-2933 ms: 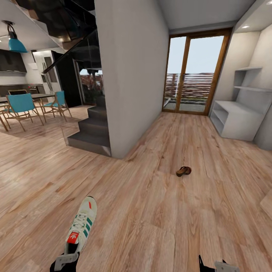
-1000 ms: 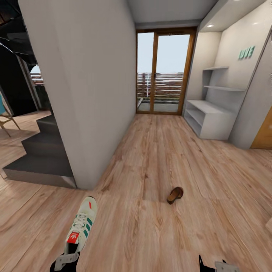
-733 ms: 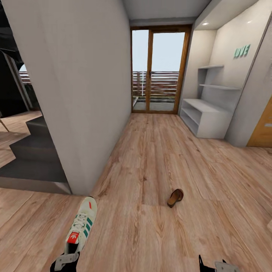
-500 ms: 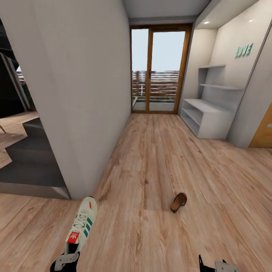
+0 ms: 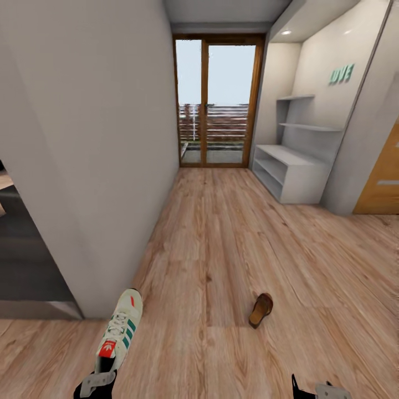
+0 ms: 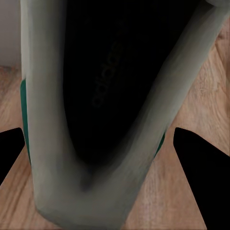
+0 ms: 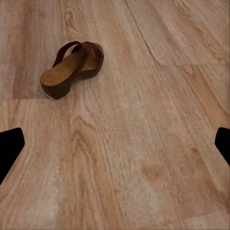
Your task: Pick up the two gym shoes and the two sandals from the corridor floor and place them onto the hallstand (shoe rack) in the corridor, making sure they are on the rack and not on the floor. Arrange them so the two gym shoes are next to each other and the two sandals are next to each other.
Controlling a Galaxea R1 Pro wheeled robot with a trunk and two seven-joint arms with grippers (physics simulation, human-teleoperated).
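— Wood planks run down a corridor floor (image 5: 221, 233) to a glass door (image 5: 218, 102), head view. What differs from a moment back?

— The camera has swung and rolled on: the grey wall (image 5: 105, 144) now takes up the left side, the stairs are almost cut off, and the rack (image 5: 288, 177) sits a little further left, beside an orange door (image 5: 382, 177). The sandal (image 5: 260, 310) shows lower in the picture; that is the view shifting, not the sandal.

— Where are the shoes against the grippers?

— The gym shoe (image 5: 119, 332) sticks up from the left gripper (image 5: 95, 382) at the bottom edge, heel in the gripper, toe pointing away, just as before. The right gripper (image 5: 321, 390) only peeks in at the lower edge; the sandal lies on the floor ahead of it and a little to its left, well apart.

— And the rack?

— Far down the corridor on the right wall. Its low top, two slots and upper shelves look bare.

— Left wrist view?

— The shoe (image 6: 110, 110) up close, its dark inside and pale rim between the two black fingers (image 6: 199, 172); the gripper is clamped on it.

— Right wrist view?

— The sandal (image 7: 72, 69) on the planks, on its sole, beyond the fingers (image 7: 9, 146), untouched. The fingers stand wide apart, nothing between them.
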